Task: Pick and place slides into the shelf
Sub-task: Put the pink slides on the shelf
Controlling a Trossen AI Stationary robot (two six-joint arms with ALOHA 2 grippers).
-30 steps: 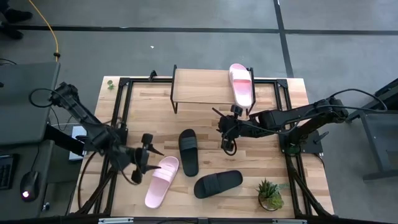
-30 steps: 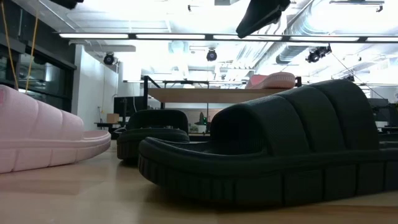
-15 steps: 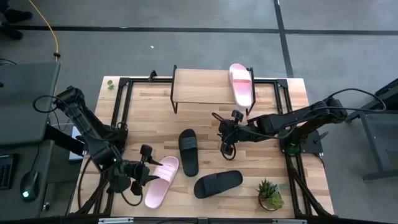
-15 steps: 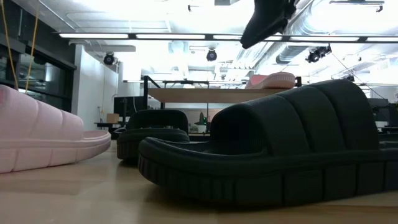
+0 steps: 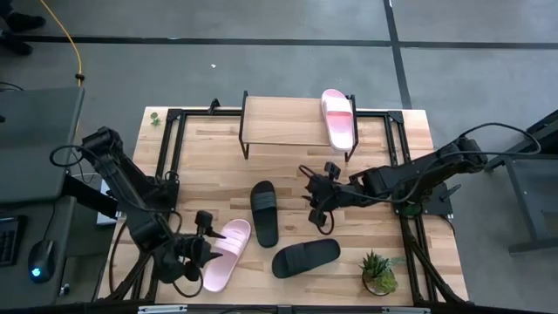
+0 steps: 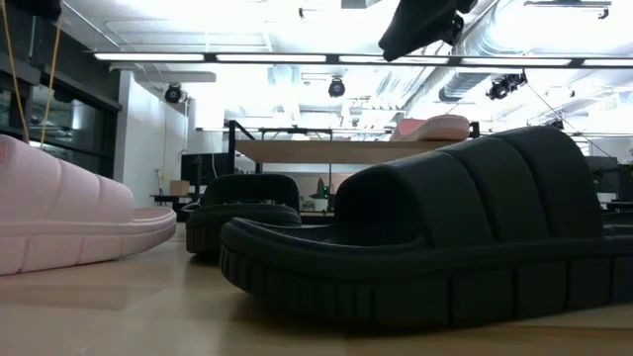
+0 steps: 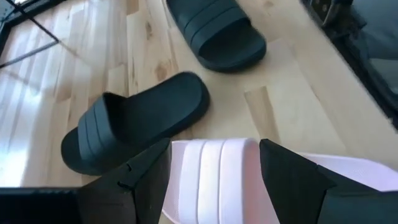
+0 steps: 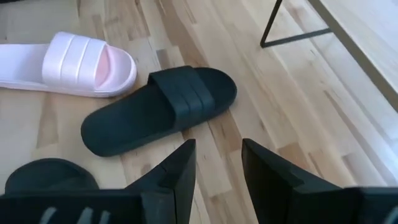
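One pink slide [image 5: 338, 118] lies on the right end of the shelf [image 5: 288, 122] at the table's far side. On the tabletop lie a second pink slide [image 5: 231, 247], a black slide [image 5: 264, 212] at the centre, and another black slide [image 5: 305, 257] nearer. My left gripper [image 5: 209, 237] is open over the near pink slide. Its fingers [image 7: 146, 177] stand on either side of that slide's strap [image 7: 214, 177]. My right gripper [image 5: 318, 202] hovers open above bare table, just right of the centre black slide [image 8: 158, 109].
A small potted plant [image 5: 377, 272] stands at the table's near right corner. Black metal rails [image 5: 174, 157] run along the table's left and right sides. A desk with a mouse [image 5: 39, 262] stands left of the table. Bare wood lies between shelf and slides.
My left gripper has swung toward the table's near edge and sunk over the pink slide, staying open. My right gripper has drifted a little toward the near edge and rolled. No slide has moved.
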